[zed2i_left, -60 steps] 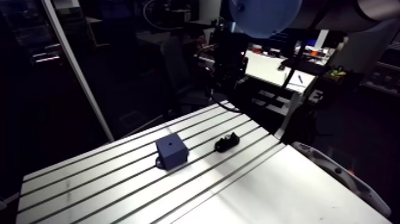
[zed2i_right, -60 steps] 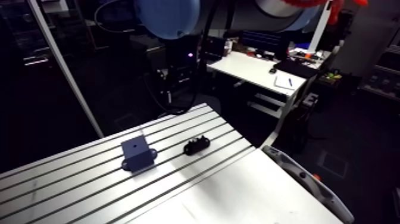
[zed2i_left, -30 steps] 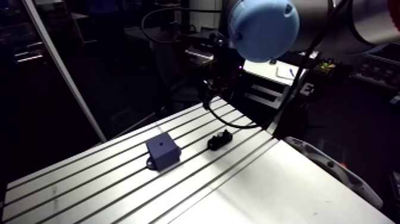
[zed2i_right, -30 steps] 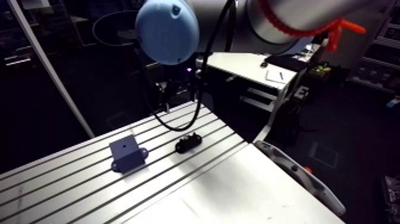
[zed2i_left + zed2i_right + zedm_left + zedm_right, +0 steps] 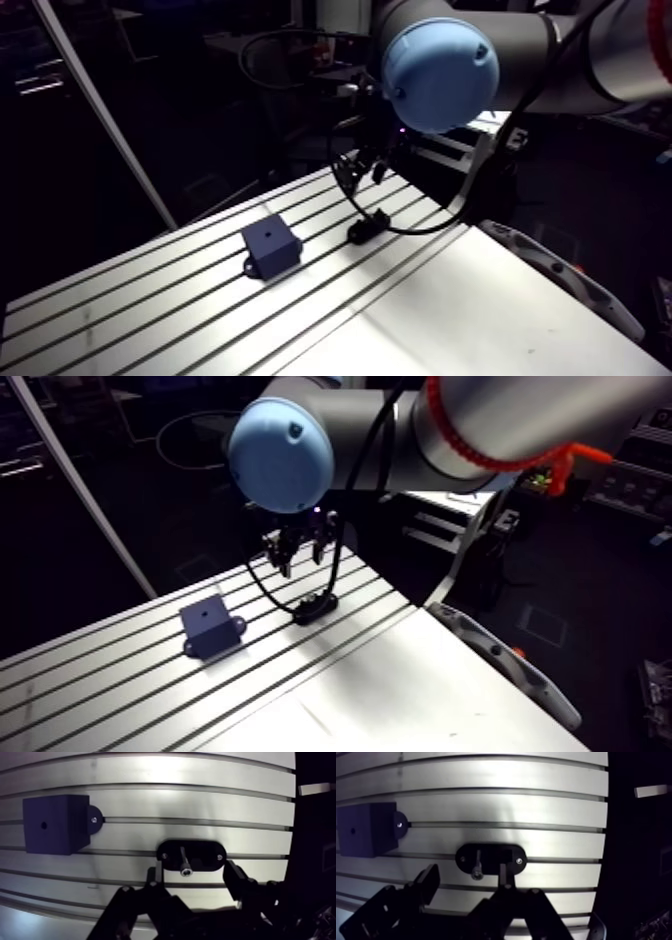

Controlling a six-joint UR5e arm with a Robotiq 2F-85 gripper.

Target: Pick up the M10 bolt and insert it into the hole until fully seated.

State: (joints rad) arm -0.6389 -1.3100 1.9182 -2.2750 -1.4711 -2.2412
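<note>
The M10 bolt (image 5: 184, 861) lies across a black oval holder (image 5: 191, 855) on the slotted table, with its socket head toward my gripper. To one side of the holder is a dark blue block (image 5: 55, 824) with a small hole (image 5: 44, 825) in its upper face. It is fixed to the table by a screwed tab. My gripper (image 5: 192, 877) hangs above the holder, open, and the bolt's head sits just ahead of the gap between its two fingers. Nothing is held. In the arm view the gripper (image 5: 360, 170) hovers over the holder (image 5: 366, 228), and the block (image 5: 270, 245) is to the left.
The slotted aluminium table (image 5: 150, 310) ends close beyond the holder, with a dark drop past its edge (image 5: 292, 827). A smooth pale sheet (image 5: 470, 320) covers the near right part. A grey curved object (image 5: 565, 285) lies off the table's right side.
The wrist and gripper have come down into the arm view and now hang over the holder. The camera has shifted with the arm. Block, holder and bolt have not moved.
</note>
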